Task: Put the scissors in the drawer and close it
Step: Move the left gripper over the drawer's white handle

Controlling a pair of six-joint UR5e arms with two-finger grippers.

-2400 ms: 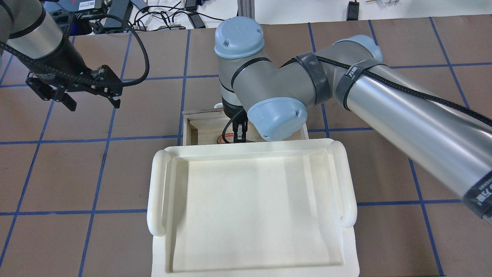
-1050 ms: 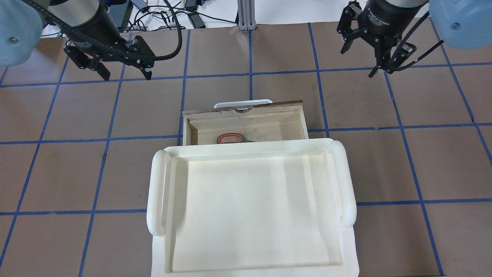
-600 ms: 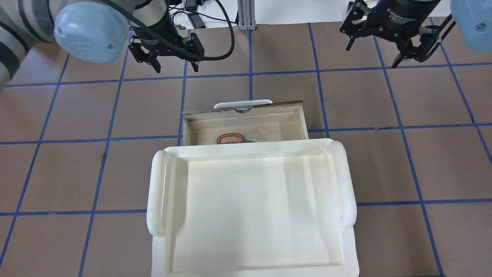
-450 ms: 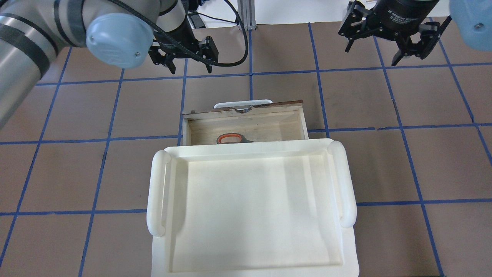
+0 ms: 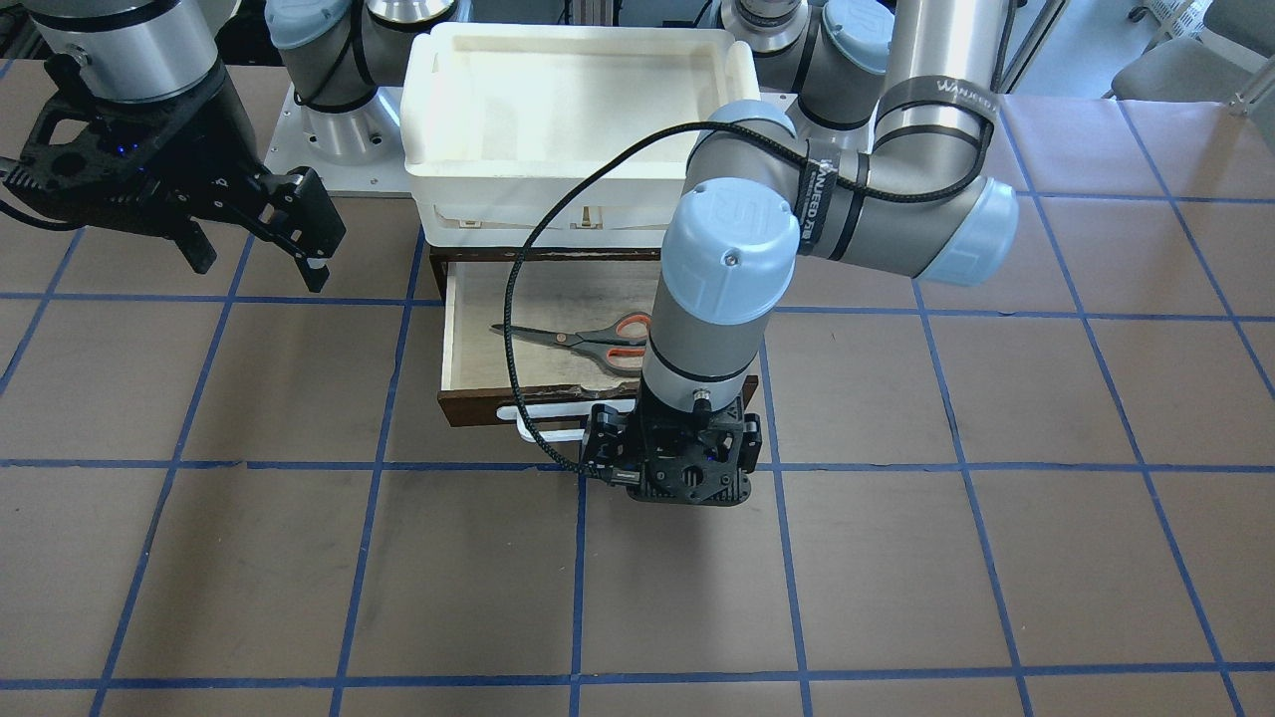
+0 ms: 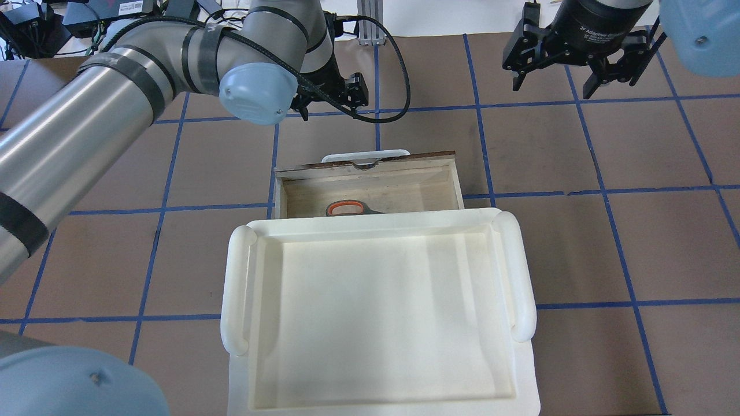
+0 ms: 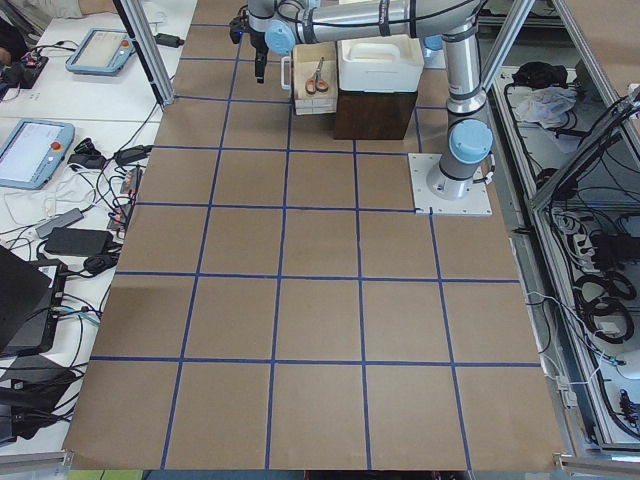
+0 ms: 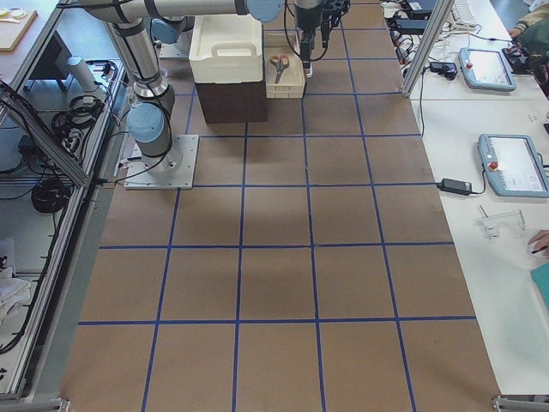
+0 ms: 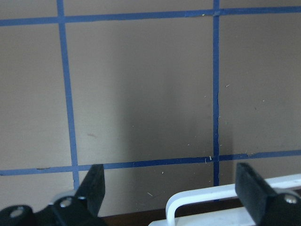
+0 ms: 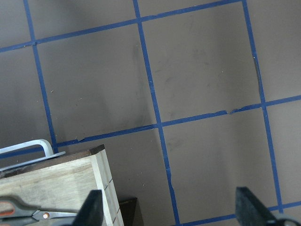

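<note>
My left claw (image 9: 169,175) points straight down, spread open, just in front of the drawer's (image 5: 476,407) white handle (image 5: 539,423). My right claw (image 5: 261,274) hovers open, off aside. The scissors (image 5: 588,339) lie flat inside the open drawer.

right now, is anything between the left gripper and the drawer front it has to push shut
Nothing visible. The left gripper hovers open just beyond the white handle of the drawer, with only bare table between them.
</note>
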